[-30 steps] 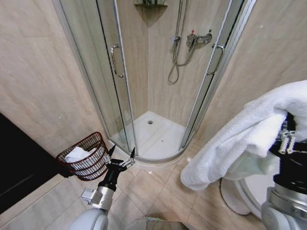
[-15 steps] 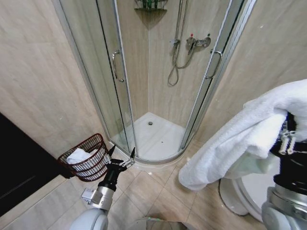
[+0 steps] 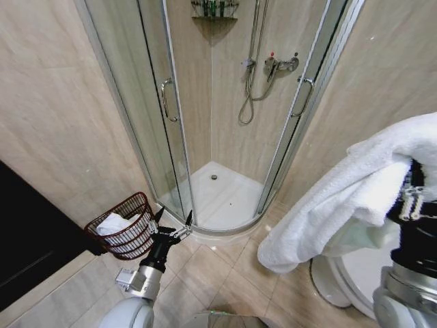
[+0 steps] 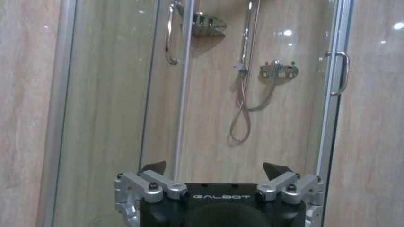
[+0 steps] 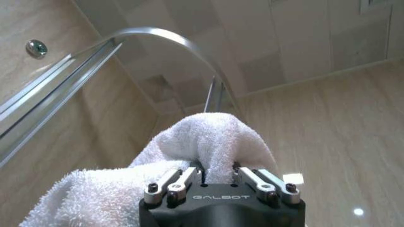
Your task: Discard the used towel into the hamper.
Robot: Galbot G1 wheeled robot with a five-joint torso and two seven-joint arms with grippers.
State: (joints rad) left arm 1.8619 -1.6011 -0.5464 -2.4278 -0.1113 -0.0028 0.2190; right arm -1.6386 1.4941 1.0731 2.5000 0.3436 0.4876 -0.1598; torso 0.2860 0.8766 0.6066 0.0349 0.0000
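The towel (image 3: 355, 195) is a thick white one, draped over my right gripper (image 5: 218, 169) at the right of the head view and hanging down to its left. The right wrist view has the jaws shut on a fold of the towel (image 5: 208, 137). The hamper (image 3: 130, 240), a small dark reddish-brown wire basket, stands on the floor at the lower left against the wall. A white cloth (image 3: 113, 223) lies inside it. My left gripper (image 3: 173, 222) is held low just right of the hamper, open and with nothing in it, and it faces the shower with its gripper (image 4: 215, 168) jaws spread.
A corner shower enclosure with glass doors (image 3: 153, 116) and a white tray (image 3: 222, 195) fills the middle. A dark cabinet (image 3: 27, 239) stands at the far left. A white round fixture (image 3: 334, 281) sits on the tiled floor (image 3: 218, 273) below the towel.
The whole head view has shifted slightly, so the camera moved. The hamper now sits a little further right in the picture. Both grippers keep their poses.
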